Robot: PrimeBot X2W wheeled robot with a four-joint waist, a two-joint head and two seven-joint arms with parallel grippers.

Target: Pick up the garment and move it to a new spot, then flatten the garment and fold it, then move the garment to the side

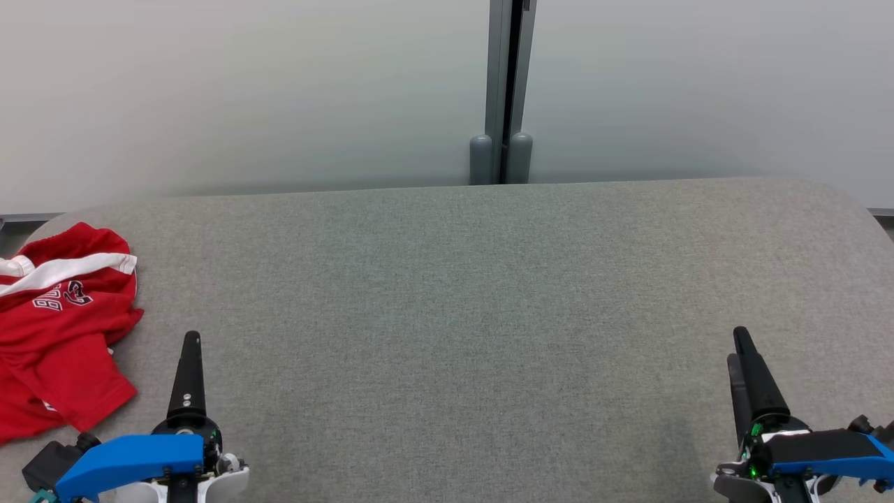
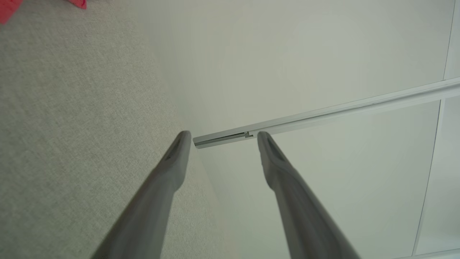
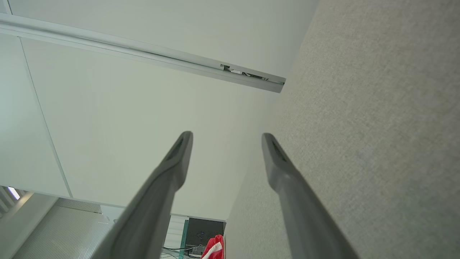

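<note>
The garment [image 1: 59, 318] is a red shirt with a white stripe and white lettering, lying crumpled at the far left edge of the grey table [image 1: 461, 307]. A red scrap of it shows at the top left of the left wrist view [image 2: 77, 3] and low in the right wrist view [image 3: 214, 248]. My left gripper [image 1: 190, 349] hovers at the lower left, just right of the garment, apart from it. My right gripper [image 1: 740, 346] is at the lower right, far from the garment. Both wrist views show the gripper fingers [image 2: 176, 158] [image 3: 179, 154] spread wide with nothing between them.
A pale frosted wall [image 1: 244, 91] runs behind the table, split by a grey vertical post [image 1: 506, 91] with two rounded feet. The table's far corners are rounded. A wide stretch of bare grey felt lies between the two grippers.
</note>
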